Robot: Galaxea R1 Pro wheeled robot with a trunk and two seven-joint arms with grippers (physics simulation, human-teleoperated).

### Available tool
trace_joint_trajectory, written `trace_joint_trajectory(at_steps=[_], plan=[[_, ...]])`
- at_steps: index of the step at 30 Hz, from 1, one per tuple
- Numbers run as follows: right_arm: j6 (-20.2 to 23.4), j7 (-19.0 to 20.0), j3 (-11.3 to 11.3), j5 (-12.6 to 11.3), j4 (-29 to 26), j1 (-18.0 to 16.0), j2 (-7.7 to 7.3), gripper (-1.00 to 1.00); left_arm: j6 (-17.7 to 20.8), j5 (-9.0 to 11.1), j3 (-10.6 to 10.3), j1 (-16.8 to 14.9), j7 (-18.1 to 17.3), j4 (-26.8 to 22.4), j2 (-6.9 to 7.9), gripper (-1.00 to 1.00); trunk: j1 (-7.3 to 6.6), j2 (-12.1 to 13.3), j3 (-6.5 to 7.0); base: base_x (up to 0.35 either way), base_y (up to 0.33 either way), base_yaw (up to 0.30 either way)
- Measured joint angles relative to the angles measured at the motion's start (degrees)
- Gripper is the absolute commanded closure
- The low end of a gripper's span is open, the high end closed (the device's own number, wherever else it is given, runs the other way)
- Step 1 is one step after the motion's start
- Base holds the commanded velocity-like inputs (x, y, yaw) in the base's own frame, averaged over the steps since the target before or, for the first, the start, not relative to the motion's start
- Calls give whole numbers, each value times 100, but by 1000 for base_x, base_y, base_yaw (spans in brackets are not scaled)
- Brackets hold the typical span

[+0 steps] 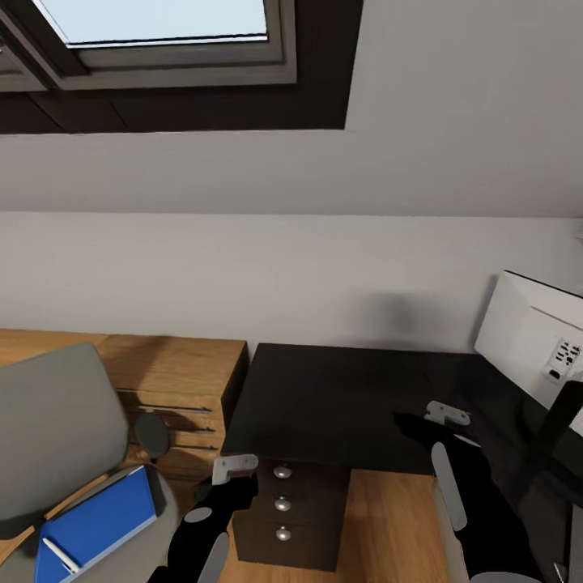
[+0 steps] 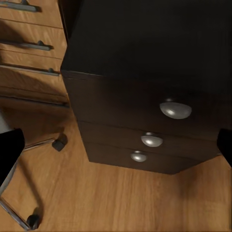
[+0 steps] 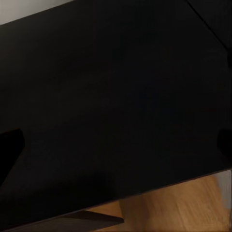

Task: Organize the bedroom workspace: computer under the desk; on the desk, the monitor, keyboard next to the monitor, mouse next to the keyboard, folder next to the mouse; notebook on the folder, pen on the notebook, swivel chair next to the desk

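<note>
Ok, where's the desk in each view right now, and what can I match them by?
Head view: desk lower centre to right.
Left wrist view: its drawer front and black top.
Right wrist view: black top across most of the frame.
Shared landmark: black top; silver knobs in head and left wrist views.

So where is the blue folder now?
In the head view, the blue folder lies on the swivel chair seat at lower left, beside the desk drawers.

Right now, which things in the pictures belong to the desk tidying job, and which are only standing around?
For the job:
- desk
- monitor
- swivel chair
- folder on the chair seat
- pen lying on the folder

Only standing around:
- wooden drawer unit beside the desk
- window
</note>
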Motion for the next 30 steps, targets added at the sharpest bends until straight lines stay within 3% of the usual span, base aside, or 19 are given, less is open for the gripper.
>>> trace_joint_trajectory(at_steps=[18, 24, 30], plan=[[-27, -1, -1, 6, 36, 0, -7, -100, 6, 7, 0, 0, -6, -205, -7, -100, 0, 0, 46, 0, 0, -246], [-27, -1, 0, 6, 38, 0, -7, -100, 8, 9, 0, 0, -8, -327, -7, -100, -131, 240, 167, 0, 0, -209], [-28, -1, 2, 30, 48, -1, -7, -100, 12, 9, 1, 1, -9, -346, -8, -100, -263, 480, 277, 0, 0, -14]])
